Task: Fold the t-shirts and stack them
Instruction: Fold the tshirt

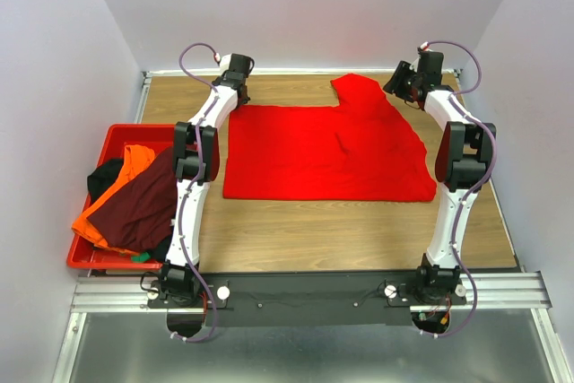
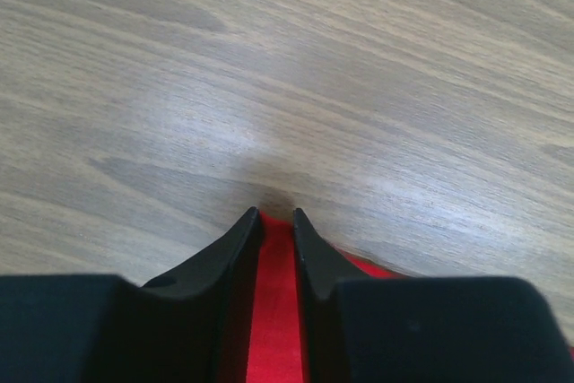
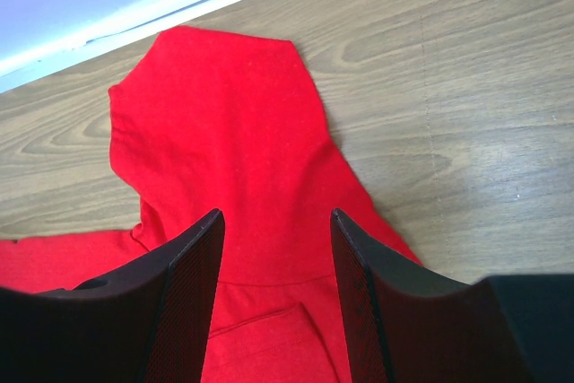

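Here, left gripper [image 2: 276, 214] nearly closed, straddling red t-shirt [image 2: 277, 316]

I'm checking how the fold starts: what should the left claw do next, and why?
Probably close the left claw fully: its tips straddle the red t-shirt at its far-left edge, slightly apart, while the right claw hangs open over the sleeve.

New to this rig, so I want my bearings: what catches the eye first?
A red t-shirt lies spread across the middle of the table, one sleeve pointing to the far edge. At the left, a red crate holds a pile of other shirts. The left gripper is at the t-shirt's far left corner; the open right gripper hovers over the sleeve.
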Controlling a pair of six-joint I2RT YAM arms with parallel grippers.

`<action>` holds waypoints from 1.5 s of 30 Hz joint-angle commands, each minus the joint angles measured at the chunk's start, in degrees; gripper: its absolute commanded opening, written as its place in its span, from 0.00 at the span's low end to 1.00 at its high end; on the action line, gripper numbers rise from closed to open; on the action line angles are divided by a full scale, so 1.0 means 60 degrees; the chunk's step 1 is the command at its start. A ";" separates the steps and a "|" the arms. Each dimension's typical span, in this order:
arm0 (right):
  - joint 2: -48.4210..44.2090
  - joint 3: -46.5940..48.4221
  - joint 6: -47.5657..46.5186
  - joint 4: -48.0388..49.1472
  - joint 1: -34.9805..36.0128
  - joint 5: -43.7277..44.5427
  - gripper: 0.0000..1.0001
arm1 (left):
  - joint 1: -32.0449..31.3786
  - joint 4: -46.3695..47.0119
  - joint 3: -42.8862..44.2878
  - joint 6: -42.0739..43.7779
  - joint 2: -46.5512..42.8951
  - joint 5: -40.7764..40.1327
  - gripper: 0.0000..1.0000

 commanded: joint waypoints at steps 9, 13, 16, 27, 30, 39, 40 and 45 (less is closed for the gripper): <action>0.0027 -0.0087 -0.0095 0.0174 0.0058 -0.0147 0.58 | 0.0058 -0.0082 0.0311 -0.0079 0.0208 0.0287 0.10; 0.0012 -0.0029 -0.0124 0.0174 0.0058 0.0101 0.58 | 0.0058 0.0093 0.0166 -0.0020 -0.0025 0.0345 0.03; 0.0100 0.0059 -0.0182 0.0159 0.0058 0.0540 0.58 | 0.0058 0.0401 -0.0156 0.0068 -0.0332 0.0477 0.00; 0.0905 0.0485 -0.0154 0.0145 0.0058 0.1213 0.57 | 0.0072 0.1002 -0.0714 0.0141 -0.0773 0.0873 0.00; 0.0818 0.0221 -0.0036 0.0159 0.0058 0.1639 0.55 | 0.0058 0.1090 -0.0860 0.0185 -0.0787 0.0888 0.00; 0.0613 -0.0247 -0.0036 0.0144 0.0102 0.2225 0.50 | 0.0058 0.1178 -0.0992 0.0258 -0.0787 0.0917 0.00; 0.0613 -0.0277 -0.0036 0.0144 0.0102 0.2269 0.50 | 0.0058 0.1192 -0.1007 0.0258 -0.0787 0.0917 0.00; 0.0788 -0.0307 -0.0036 0.0130 0.0131 0.2284 0.50 | 0.0072 0.1222 -0.1094 0.0258 -0.0787 0.0946 0.00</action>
